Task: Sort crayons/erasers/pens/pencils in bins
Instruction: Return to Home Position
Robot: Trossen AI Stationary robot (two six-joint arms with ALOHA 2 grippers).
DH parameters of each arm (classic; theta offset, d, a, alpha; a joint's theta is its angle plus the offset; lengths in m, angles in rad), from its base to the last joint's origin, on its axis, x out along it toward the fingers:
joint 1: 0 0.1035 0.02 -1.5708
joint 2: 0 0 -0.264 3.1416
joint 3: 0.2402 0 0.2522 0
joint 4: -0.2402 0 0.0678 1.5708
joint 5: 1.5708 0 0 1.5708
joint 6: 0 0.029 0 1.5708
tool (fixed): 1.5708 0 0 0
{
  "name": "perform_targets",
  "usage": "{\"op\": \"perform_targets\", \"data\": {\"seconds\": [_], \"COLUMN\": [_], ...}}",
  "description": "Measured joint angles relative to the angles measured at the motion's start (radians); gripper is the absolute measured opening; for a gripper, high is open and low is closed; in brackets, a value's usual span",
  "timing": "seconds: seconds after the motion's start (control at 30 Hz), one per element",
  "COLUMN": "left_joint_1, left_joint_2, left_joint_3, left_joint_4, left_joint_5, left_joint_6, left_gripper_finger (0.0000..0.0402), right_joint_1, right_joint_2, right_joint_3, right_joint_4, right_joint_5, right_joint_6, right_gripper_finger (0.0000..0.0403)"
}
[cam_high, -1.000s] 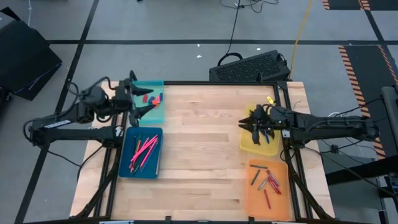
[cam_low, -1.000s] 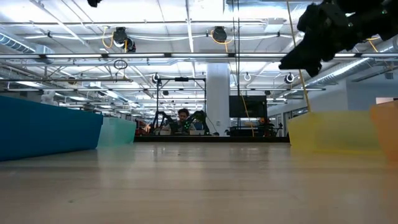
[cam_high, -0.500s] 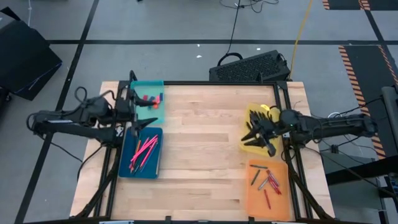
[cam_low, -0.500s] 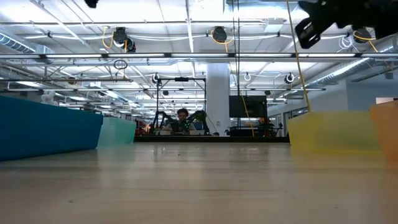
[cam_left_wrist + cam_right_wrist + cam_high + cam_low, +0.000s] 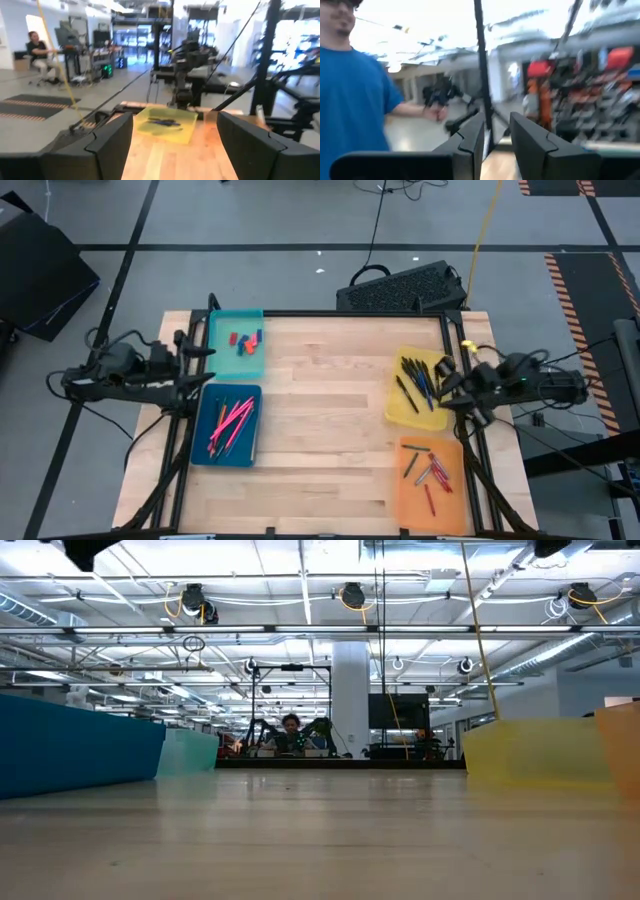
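**Operator:** 4 bins are loaded, as the high view shows. Status of each?

**Technician:** Teal bin, far left corner of the worktop: erasers, small red and blue blocks. Dark blue bin, just in front of it: long thin pink sticks, read as pencils. Yellow bin, right side: dark sticks, read as pens. Orange bin, in front of the yellow one: crayons, short red, orange and green pieces.

**Operator:** Items left loose on the worktop?

**Technician:** 0 visible. The wood between the bins is bare in the high view, and the low view shows nothing lying on it. Judgement: sorting is complete or very nearly so; no further pick is evident.

**Operator:** Arm positions?

**Technician:** Left gripper sits at the left edge, just beside the teal bin and outside it. Its fingers stand wide apart with nothing between them. Right gripper sits at the right edge, just beside the yellow bin. Its fingers show a narrow gap and hold nothing.

**Operator:** Anything else?

**Technician:** 1 person in a blue shirt appears in the right wrist view, off the worktop.
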Motion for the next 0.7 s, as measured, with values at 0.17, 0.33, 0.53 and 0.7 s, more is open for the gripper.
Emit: {"op": "perform_targets", "data": {"seconds": [0.17,0.33,0.53,0.7], "left_joint_1": [0.000,0.000,0.003,0.002], "left_joint_2": [-0.136,-0.119,-0.135,-0.136], "left_joint_3": [-0.098,-0.168,-0.341,-0.517], "left_joint_4": [0.015,0.103,0.327,0.585], "left_joint_5": [0.015,-0.030,-0.044,0.035], "left_joint_6": [-0.046,-0.051,-0.046,-0.040], "left_gripper_finger": [0.0292,0.0292,0.0292,0.0292], "right_joint_1": [-0.001,-0.001,-0.001,-0.001], "right_joint_2": [-0.165,-0.161,-0.164,-0.163], "right_joint_3": [0.026,0.176,0.184,0.082], "right_joint_4": [-0.097,-0.270,-0.205,-0.086], "right_joint_5": [0.018,0.107,0.198,0.124], "right_joint_6": [-0.026,-0.020,-0.100,-0.057], "right_gripper_finger": [0.0084,0.0084,0.0084,0.0084]}}
